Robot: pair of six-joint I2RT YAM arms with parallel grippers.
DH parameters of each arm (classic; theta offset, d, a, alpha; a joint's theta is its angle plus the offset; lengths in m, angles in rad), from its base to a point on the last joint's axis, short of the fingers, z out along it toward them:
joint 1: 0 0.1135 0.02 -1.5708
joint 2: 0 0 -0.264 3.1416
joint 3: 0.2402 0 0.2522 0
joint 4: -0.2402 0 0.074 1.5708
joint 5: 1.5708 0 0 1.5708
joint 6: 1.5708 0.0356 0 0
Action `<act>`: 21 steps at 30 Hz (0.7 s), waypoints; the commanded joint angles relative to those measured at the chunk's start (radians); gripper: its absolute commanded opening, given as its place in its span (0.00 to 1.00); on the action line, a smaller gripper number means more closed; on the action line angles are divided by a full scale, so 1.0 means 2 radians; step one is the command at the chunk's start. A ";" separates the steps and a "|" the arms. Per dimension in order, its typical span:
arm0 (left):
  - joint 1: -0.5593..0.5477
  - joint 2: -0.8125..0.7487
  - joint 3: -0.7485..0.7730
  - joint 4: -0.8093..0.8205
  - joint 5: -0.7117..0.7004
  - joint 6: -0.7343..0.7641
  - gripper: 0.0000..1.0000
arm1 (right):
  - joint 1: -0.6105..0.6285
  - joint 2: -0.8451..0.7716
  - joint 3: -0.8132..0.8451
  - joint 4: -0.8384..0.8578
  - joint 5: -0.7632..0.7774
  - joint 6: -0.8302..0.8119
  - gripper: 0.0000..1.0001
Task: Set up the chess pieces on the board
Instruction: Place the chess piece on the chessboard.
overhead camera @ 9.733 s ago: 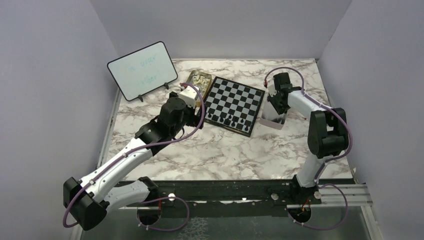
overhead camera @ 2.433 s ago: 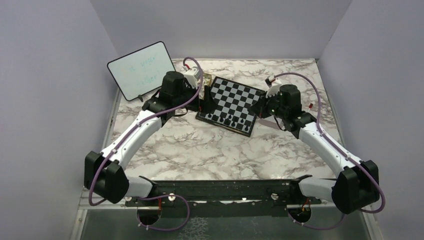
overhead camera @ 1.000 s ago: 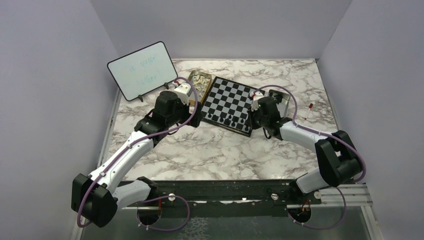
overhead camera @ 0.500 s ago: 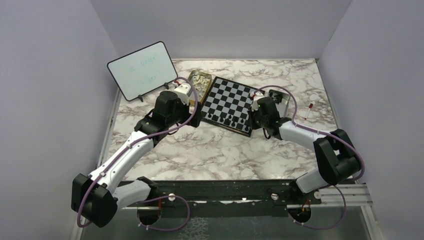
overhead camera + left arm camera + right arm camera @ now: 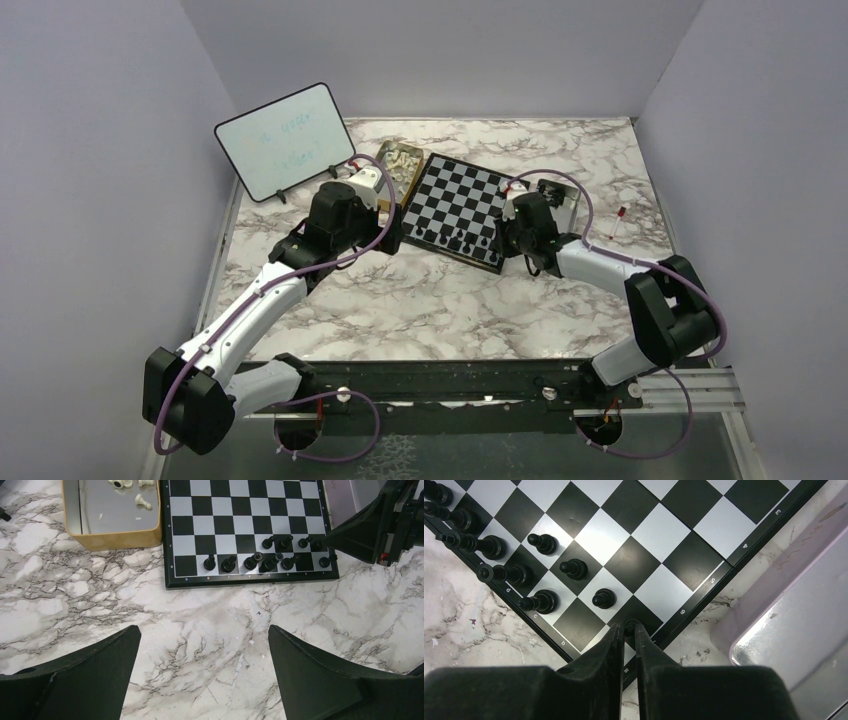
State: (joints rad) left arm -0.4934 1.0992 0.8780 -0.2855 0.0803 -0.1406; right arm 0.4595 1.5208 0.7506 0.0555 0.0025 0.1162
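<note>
The chessboard [image 5: 470,190] lies at the table's back middle. Several black chess pieces [image 5: 455,240] stand in its two nearest rows, also seen in the left wrist view [image 5: 257,560] and the right wrist view [image 5: 499,547]. My right gripper [image 5: 629,627] is shut on a black pawn [image 5: 629,626] over a black square at the board's near right corner [image 5: 503,238]. My left gripper [image 5: 204,630] is open and empty above the marble just off the board's near left edge [image 5: 392,233]. Cream pieces [image 5: 142,501] lie in the gold tin [image 5: 112,535].
The gold tin [image 5: 398,165] touches the board's left side. A white dry-erase board [image 5: 285,140] stands at the back left. A pale clear tray [image 5: 794,605] sits right of the board [image 5: 562,200]. A small red item [image 5: 621,212] lies farther right.
Since 9.7 s ago my right gripper moved from the tray to the board's near right corner, and my left arm swung over and back. In the last second almost nothing moved.
</note>
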 commanded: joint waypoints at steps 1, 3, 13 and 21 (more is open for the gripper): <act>-0.003 -0.008 -0.001 0.006 -0.013 0.007 0.99 | 0.003 0.011 0.015 -0.015 0.007 0.006 0.18; -0.003 -0.009 -0.001 0.006 -0.014 0.007 0.99 | 0.003 0.011 0.016 -0.019 0.007 0.006 0.20; -0.003 -0.009 0.000 0.004 -0.016 0.007 0.99 | 0.003 -0.011 0.025 -0.027 0.017 0.026 0.33; -0.003 -0.015 -0.002 0.005 -0.023 0.009 0.99 | 0.003 -0.053 0.066 -0.034 0.063 0.068 0.41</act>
State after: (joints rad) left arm -0.4934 1.0992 0.8780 -0.2859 0.0689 -0.1356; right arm 0.4595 1.4803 0.8169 -0.0029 0.0483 0.1986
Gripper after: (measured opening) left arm 0.988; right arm 0.398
